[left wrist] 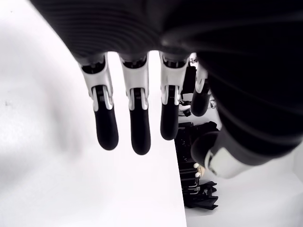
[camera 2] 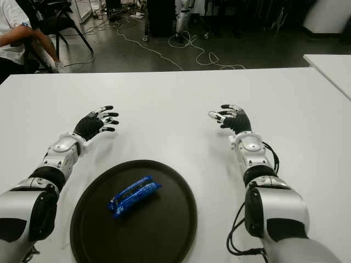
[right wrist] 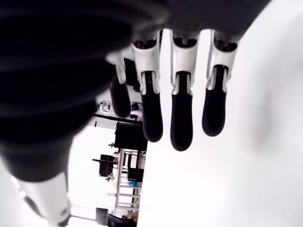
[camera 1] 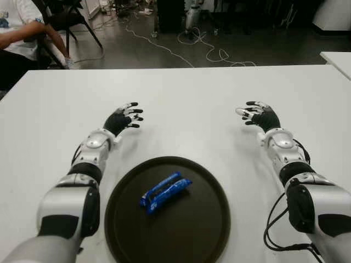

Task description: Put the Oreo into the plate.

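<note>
The Oreo (camera 1: 165, 192) is already lying in the plate (camera 1: 211, 230); left hand (camera 1: 124, 118) at ten o'clock and right hand (camera 1: 260, 115) at two are hovering, fingers released, so only retreating seems left.

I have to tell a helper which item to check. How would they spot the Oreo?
Find the white table, then the dark round plate at its near edge, between the robot's arms. The Oreo is the blue packet lying on that plate, the only thing on it.
</note>
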You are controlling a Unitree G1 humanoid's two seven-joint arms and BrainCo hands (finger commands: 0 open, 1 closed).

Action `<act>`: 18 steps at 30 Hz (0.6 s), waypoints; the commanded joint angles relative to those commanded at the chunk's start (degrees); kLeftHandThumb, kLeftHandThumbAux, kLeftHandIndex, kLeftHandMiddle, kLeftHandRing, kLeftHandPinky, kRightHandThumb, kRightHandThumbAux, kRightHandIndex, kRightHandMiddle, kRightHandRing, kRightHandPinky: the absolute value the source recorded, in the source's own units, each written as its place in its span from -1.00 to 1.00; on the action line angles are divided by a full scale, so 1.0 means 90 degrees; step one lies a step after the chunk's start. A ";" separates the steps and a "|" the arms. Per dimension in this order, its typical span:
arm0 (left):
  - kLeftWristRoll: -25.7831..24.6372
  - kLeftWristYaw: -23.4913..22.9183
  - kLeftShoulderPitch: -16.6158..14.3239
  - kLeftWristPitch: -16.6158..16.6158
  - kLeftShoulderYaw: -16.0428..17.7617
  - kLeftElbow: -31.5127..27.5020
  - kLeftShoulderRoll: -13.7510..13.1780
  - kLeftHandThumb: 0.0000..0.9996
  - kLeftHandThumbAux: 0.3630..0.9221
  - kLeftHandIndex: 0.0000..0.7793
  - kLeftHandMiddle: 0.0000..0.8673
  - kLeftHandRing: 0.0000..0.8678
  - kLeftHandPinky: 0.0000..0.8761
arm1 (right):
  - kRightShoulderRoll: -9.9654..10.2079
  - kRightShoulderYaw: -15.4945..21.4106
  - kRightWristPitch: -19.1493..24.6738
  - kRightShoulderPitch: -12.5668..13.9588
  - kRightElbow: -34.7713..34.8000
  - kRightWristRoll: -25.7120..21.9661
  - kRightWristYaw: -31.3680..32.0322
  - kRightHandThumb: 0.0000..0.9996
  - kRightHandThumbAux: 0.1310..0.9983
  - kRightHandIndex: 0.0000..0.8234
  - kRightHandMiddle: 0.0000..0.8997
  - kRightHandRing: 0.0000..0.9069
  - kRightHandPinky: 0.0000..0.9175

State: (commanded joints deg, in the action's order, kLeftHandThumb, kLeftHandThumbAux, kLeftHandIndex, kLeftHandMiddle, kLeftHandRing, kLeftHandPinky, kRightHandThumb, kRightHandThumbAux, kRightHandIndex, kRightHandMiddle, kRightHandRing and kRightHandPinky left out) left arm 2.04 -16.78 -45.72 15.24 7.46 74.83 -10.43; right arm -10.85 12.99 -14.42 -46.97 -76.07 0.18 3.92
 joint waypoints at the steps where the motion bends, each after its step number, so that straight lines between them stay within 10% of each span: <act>1: 0.0002 0.0005 -0.0005 -0.0008 -0.0002 0.0000 0.0001 -1.00 0.11 -0.65 -0.48 -0.37 -0.27 | 0.0004 0.0024 0.0001 0.0001 0.0000 -0.0022 0.0016 -1.00 0.40 -0.32 -0.14 -0.02 0.05; 18: -0.0046 0.0012 -0.0007 -0.0021 0.0049 -0.0003 0.0007 -1.00 0.10 -0.66 -0.50 -0.38 -0.23 | 0.0057 -0.0038 -0.0115 0.0026 -0.0004 0.0067 -0.0116 -1.00 0.49 -0.34 -0.16 -0.07 -0.02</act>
State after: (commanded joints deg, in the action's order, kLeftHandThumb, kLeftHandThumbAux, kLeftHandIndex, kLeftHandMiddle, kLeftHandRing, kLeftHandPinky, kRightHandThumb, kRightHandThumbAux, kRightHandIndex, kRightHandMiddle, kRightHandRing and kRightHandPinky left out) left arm 1.62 -16.67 -45.78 15.05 7.91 74.79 -10.37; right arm -10.34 12.65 -15.45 -46.74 -76.11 0.78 2.87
